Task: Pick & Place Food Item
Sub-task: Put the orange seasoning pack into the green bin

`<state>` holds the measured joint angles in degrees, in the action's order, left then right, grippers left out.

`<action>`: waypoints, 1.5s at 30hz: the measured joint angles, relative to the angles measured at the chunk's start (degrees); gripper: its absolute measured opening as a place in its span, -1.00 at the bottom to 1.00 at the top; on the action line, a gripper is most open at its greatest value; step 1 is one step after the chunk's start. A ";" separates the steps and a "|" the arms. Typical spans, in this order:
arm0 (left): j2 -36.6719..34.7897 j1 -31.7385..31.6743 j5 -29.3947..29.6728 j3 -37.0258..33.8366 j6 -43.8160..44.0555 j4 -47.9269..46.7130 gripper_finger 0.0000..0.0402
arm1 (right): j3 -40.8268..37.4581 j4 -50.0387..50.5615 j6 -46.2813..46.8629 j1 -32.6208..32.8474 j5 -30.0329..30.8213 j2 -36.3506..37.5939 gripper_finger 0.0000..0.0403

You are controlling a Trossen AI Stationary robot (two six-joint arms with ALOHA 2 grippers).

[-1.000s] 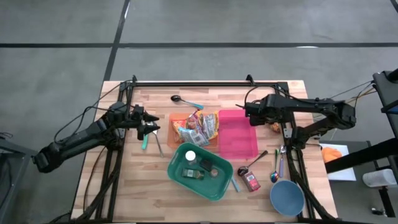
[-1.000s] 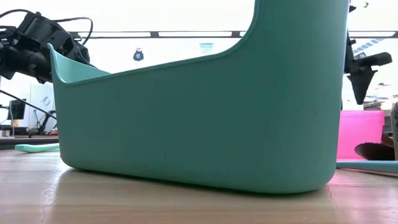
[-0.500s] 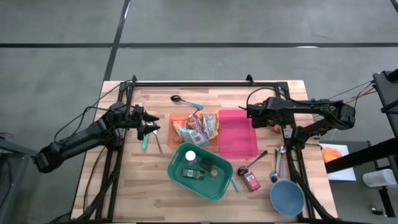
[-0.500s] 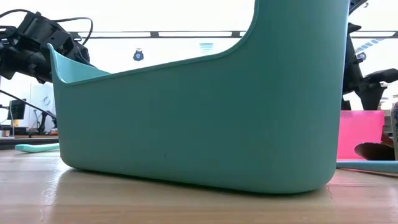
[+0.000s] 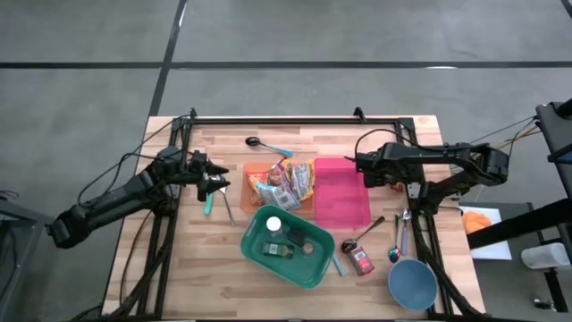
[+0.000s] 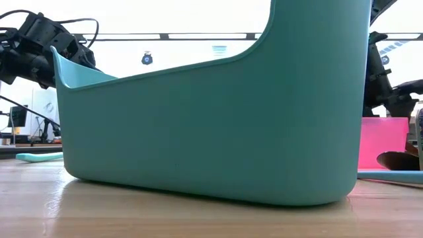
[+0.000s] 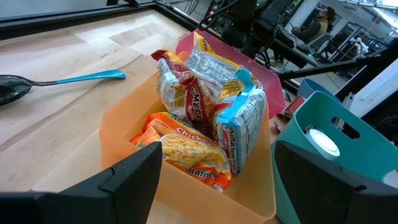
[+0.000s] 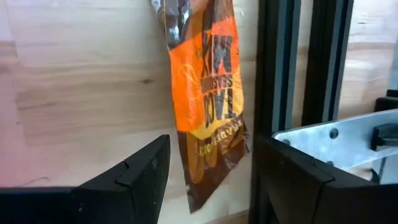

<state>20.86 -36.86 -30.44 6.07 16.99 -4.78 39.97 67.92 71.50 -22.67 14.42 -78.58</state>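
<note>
My right gripper (image 8: 208,180) stands open, empty, above an orange snack packet (image 8: 208,93); left gripper (image 7: 214,180) open, empty.

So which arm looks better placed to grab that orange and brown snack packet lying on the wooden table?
Probably the right. The right gripper hangs open beside the orange and brown snack packet, its fingers either side. The left gripper waits by the orange bin of noodle packs.
</note>
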 joint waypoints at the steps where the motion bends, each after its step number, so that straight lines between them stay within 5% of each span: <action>1: 0.00 0.00 -0.02 0.00 0.00 0.00 0.57 | 0.00 -0.38 -0.54 -0.44 -0.41 -0.29 0.15; 17: -0.02 0.00 -0.02 0.00 0.00 -0.01 0.57 | 0.14 -2.92 -7.49 -5.32 -2.77 -5.74 0.13; 35: -0.02 0.00 -0.02 0.00 0.00 0.01 0.57 | -0.02 -4.07 -7.62 -5.47 -2.74 -5.54 -0.92; 45: -0.02 0.00 -0.01 0.00 0.00 -0.01 0.57 | -0.02 -4.07 -7.23 -5.47 -2.76 -5.50 -0.92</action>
<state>20.84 -36.86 -30.45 6.07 16.99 -4.79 39.94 63.86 64.26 -28.14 11.66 -84.08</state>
